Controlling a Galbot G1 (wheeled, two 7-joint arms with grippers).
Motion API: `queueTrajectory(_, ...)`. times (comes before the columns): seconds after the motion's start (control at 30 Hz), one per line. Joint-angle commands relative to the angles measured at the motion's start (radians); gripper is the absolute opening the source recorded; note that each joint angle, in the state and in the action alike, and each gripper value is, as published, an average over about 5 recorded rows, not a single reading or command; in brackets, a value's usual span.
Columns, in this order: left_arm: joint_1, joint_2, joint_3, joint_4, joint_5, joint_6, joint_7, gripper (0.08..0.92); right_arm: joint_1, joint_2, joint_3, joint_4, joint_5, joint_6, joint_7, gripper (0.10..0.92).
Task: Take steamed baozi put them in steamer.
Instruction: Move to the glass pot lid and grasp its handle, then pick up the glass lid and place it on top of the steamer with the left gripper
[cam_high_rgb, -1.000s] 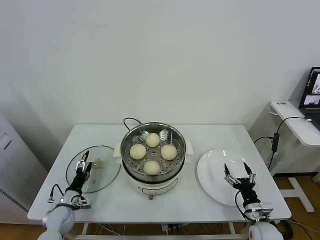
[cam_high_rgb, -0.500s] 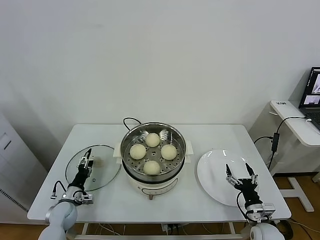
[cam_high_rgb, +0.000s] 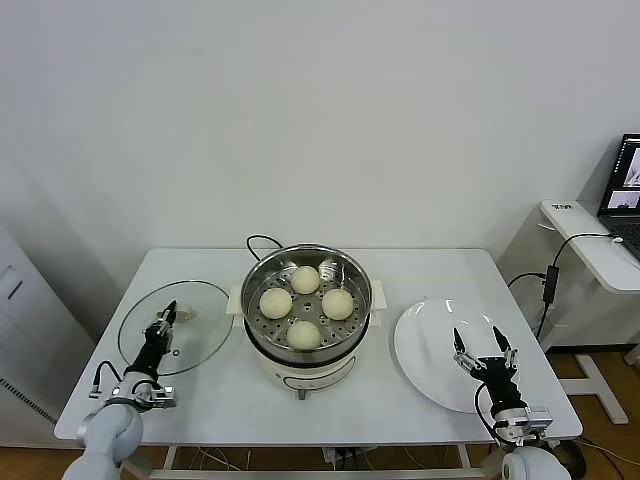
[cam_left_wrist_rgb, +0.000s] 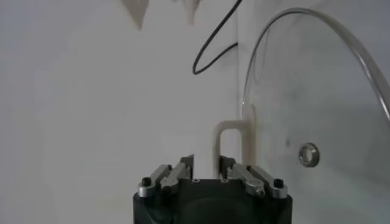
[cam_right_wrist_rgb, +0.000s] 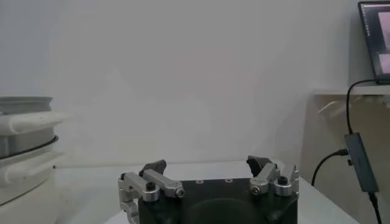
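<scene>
The steamer (cam_high_rgb: 258, 290), a shiny steel basket on a white pot base, stands mid-table. Several cream-white steamed baozi (cam_high_rgb: 305, 279) lie inside it. To its left is the round glass lid (cam_high_rgb: 195, 345). My left gripper (cam_high_rgb: 165, 318) is shut on the lid's cream loop handle (cam_left_wrist_rgb: 230, 131), which runs down between the fingers of that gripper (cam_left_wrist_rgb: 207, 163); the lid's glass (cam_left_wrist_rgb: 317, 91) rises beside it. My right gripper (cam_high_rgb: 480, 348) hangs open over the white plate (cam_high_rgb: 425, 345) with nothing between its fingers, as the right wrist view of it (cam_right_wrist_rgb: 207, 165) also shows.
A black cord (cam_high_rgb: 258, 240) runs behind the steamer. A side desk with a laptop (cam_high_rgb: 628, 175) and hanging cables stands past the table's right edge. The steamer's side (cam_right_wrist_rgb: 24, 131) shows far off in the right wrist view.
My left gripper has closed on the lid's handle, and the lid has shifted left, away from the steamer. The right gripper has barely moved.
</scene>
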Motion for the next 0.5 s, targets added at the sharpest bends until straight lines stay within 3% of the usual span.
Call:
queueTrajectory(0.03,0.023,0.1,-0.003,-0.152,-0.137,0.033,0.077,0.122,0.0,-0.001,-0.003,0.008,0.001,-0.004,0.001,0.823)
queueTrajectory(0.33,0.013,0.236,0.034,-0.34,-0.299,0.185,0.225,0.104,0.008,-0.01,-0.01,0.019,0.002,-0.014,-0.004,0.823)
queueTrajectory(0.5,0.012,0.291,0.102,-0.478,-0.324,0.328,0.313,0.104,0.013,-0.021,-0.006,0.035,0.015,-0.03,-0.001,0.823)
